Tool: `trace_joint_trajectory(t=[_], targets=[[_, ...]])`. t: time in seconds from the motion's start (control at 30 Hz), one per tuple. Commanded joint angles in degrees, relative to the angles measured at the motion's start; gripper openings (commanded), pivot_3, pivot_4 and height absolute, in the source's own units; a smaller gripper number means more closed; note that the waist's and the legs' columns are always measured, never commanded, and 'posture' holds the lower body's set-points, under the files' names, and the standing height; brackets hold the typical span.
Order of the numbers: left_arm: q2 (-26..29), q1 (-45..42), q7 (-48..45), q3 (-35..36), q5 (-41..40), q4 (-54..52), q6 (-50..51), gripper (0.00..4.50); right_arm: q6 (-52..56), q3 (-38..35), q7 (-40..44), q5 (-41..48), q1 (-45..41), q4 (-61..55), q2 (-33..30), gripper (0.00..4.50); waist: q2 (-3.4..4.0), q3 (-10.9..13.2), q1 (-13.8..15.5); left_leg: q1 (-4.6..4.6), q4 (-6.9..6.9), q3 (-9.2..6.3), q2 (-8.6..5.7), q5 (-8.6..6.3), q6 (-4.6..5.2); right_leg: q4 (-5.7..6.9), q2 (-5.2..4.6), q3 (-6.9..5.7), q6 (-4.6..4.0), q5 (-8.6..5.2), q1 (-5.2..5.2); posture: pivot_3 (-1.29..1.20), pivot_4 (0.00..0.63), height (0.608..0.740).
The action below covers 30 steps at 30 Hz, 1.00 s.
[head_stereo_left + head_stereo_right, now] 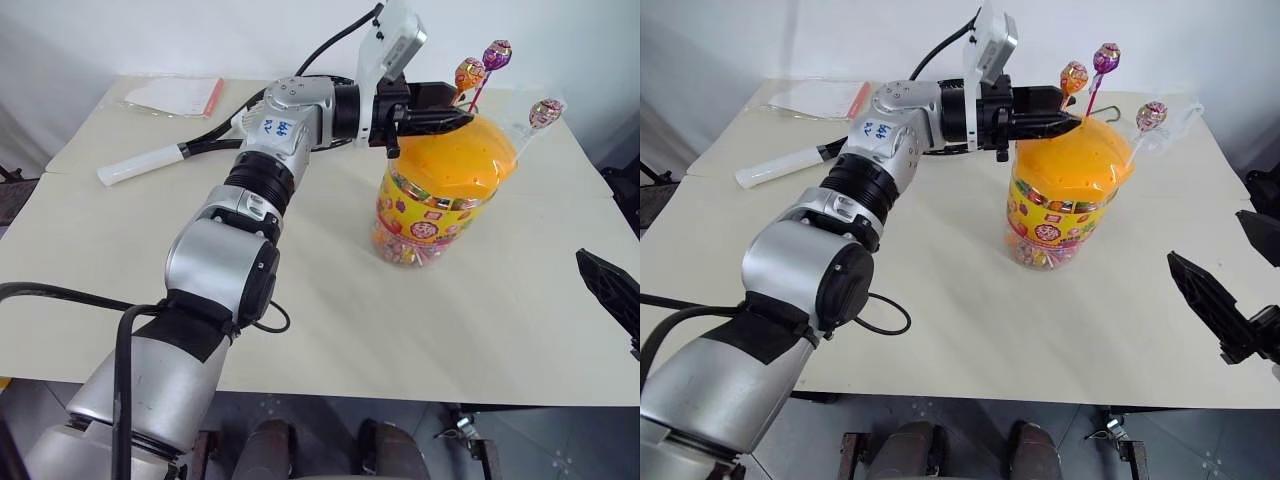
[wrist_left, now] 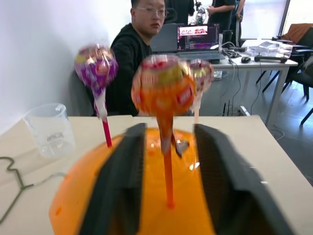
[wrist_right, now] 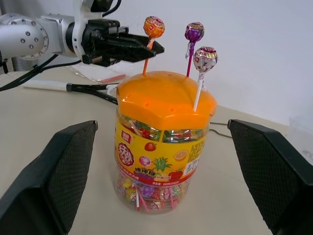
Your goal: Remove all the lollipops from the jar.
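The jar (image 1: 437, 205), a clear tub with an orange domed lid (image 3: 164, 93), stands upright on the table toward the far right. Three lollipops stick up from holes in the lid: an orange one (image 1: 469, 73), a purple one (image 1: 497, 54) and a pale one (image 1: 545, 112). My left gripper (image 2: 168, 134) reaches in level over the lid. Its fingers (image 2: 122, 176) stand either side of the orange lollipop's stick (image 2: 167, 171), with a gap showing on each side. My right gripper (image 1: 1240, 270) hangs wide open to the right of the jar, well apart from it.
A racket with a white grip (image 1: 140, 165) and a flat packet (image 1: 175, 95) lie at the table's far left, with black cables beside them. A clear cup (image 2: 49, 129) and a wire hook (image 2: 14, 181) sit beyond the jar. A person (image 2: 132, 54) sits behind the table.
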Motion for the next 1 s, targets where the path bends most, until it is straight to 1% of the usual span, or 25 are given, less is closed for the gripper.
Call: trace_joint_trajectory(t=[0.03,0.07,0.1,0.23,0.5,0.7,0.83,0.9,0.93,1.0], targets=[[0.1,-2.9,0.5,1.1,-0.2,-1.2,1.8,0.44,-1.9,-1.8,-0.9,-0.1,0.5,-0.9,0.0,4.5,0.0,0.0,0.0,0.0,0.0,0.0,0.0,0.0,0.0,0.0,0.0,0.0,0.0,0.0,0.0,0.0,0.15,0.74],[0.3,-3.1,0.3,1.0,0.0,-1.4,2.0,0.11,-2.0,-1.7,-1.0,-0.1,0.4,-0.7,-0.2,4.5,0.0,0.0,0.0,0.0,0.0,0.0,0.0,0.0,0.0,0.0,0.0,0.0,0.0,0.0,0.0,0.0,0.15,0.74],[0.3,-3.1,0.2,0.9,0.2,-1.6,2.2,0.02,-2.0,-1.6,-1.0,-0.2,0.4,-0.6,-0.3,4.5,0.0,0.0,0.0,0.0,0.0,0.0,0.0,0.0,0.0,0.0,0.0,0.0,0.0,0.0,0.0,0.0,0.15,0.74],[0.8,-3.8,0.6,0.8,0.5,-1.9,2.9,0.02,-2.2,-1.3,-0.7,-0.4,0.0,0.1,-1.1,4.5,0.0,0.0,-0.1,0.0,0.0,0.0,0.0,0.0,0.0,0.0,0.0,0.0,0.0,0.0,0.0,0.0,0.15,0.74],[2.3,-9.4,9.4,5.5,-1.6,-2.1,4.1,0.02,-1.7,0.4,-0.4,-0.4,-3.3,2.3,-3.9,4.5,-0.01,0.0,-0.1,-0.02,0.0,0.01,0.0,0.0,0.0,-0.02,0.0,0.01,0.02,0.01,-0.02,0.0,0.15,0.74],[6.4,-10.5,12.7,4.3,0.9,-2.7,13.0,0.02,-0.2,1.2,2.2,1.9,-4.0,2.5,-6.8,4.5,0.0,0.0,-0.1,-0.01,0.0,0.03,0.0,0.0,0.01,-0.02,0.0,0.02,0.04,0.02,-0.02,0.0,0.15,0.74],[11.4,-6.5,14.5,0.9,4.7,-4.6,19.2,0.02,1.1,2.0,5.1,2.8,-4.3,3.4,-9.1,4.5,0.0,0.0,-0.2,0.0,0.0,0.04,0.0,-0.01,0.01,-0.03,0.01,0.04,0.05,0.02,-0.02,0.0,0.15,0.74],[12.7,-4.8,15.3,0.0,5.5,-6.0,22.0,0.02,1.4,2.1,6.0,2.8,-4.4,4.0,-9.5,4.5,0.0,0.0,-0.3,0.0,0.0,0.04,0.01,0.0,0.01,-0.02,0.02,0.04,0.05,0.02,-0.02,0.0,0.15,0.74],[14.0,-3.3,16.5,-0.9,6.6,-6.7,24.4,0.02,1.5,2.3,6.2,2.7,-4.8,4.6,-9.6,4.5,0.0,0.0,-0.3,0.0,0.0,0.04,0.01,0.0,0.01,-0.01,0.02,0.04,0.05,0.02,-0.02,0.0,0.15,0.74],[17.3,0.4,19.3,-2.6,8.7,-7.8,32.8,0.02,1.6,3.7,6.8,2.4,-6.0,5.4,-10.1,4.5,0.0,0.0,-0.4,0.0,0.02,0.04,0.0,-0.01,0.01,0.0,0.02,0.05,0.05,0.02,-0.02,0.0,0.15,0.74]])
